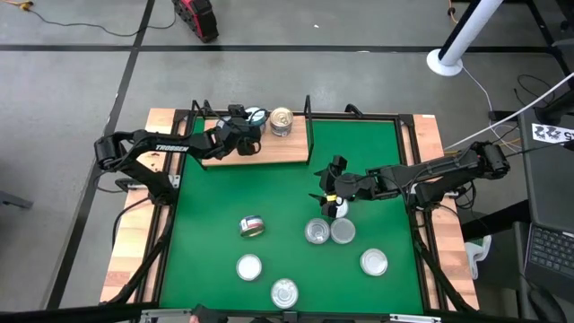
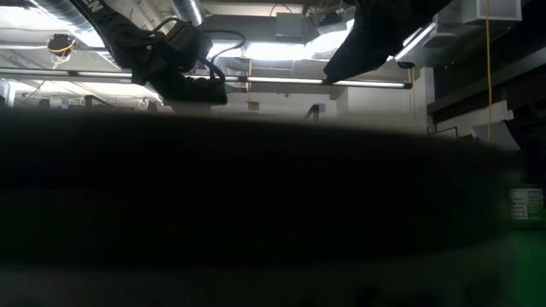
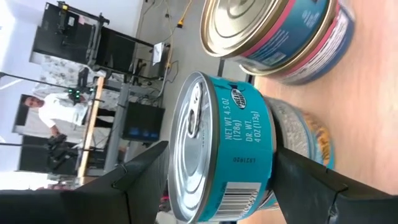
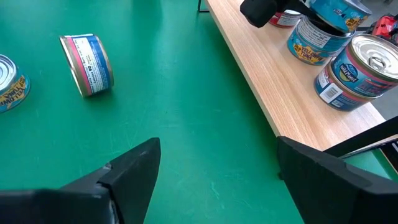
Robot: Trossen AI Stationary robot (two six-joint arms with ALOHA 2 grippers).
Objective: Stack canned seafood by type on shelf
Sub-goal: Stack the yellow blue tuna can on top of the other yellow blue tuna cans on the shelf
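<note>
High view shows a big green mat [image 1: 287,179] with a wooden shelf [image 1: 269,151] lying along its far edge, toward the left corner. The left gripper [image 1: 244,133] is over the far edge of the shelf. In the left wrist view its fingers [image 3: 140,177] stand wide apart, one on each side of a teal tin [image 3: 221,149]. I cannot tell if they touch the tin. This teal tin sits on top of another tin [image 3: 305,134] with a blue label. Just beside them is a second pile, a tin with a pink band [image 3: 280,31] on top of one more tin.

From the right wrist view, the pile under the left gripper [image 4: 320,28] and the pink-band pile [image 4: 357,71] both stand on the shelf board [image 4: 273,81], close together.

The right gripper [image 1: 330,193] hangs over the middle of the mat, a bit toward the right edge. Its fingers [image 4: 130,168] are spread wide and hold nothing.

More tins lie on the mat. One tin on its side [image 1: 252,225] rests left of the middle. Two tins [image 1: 317,231] touch each other just beside the right gripper, toward the near edge. One tin [image 1: 374,261] is close to the near right corner. Two more [image 1: 249,266] sit by the near edge, one of them [image 1: 284,292] nearly on the edge.

Low view is mostly dark, but the two arms show up high.
</note>
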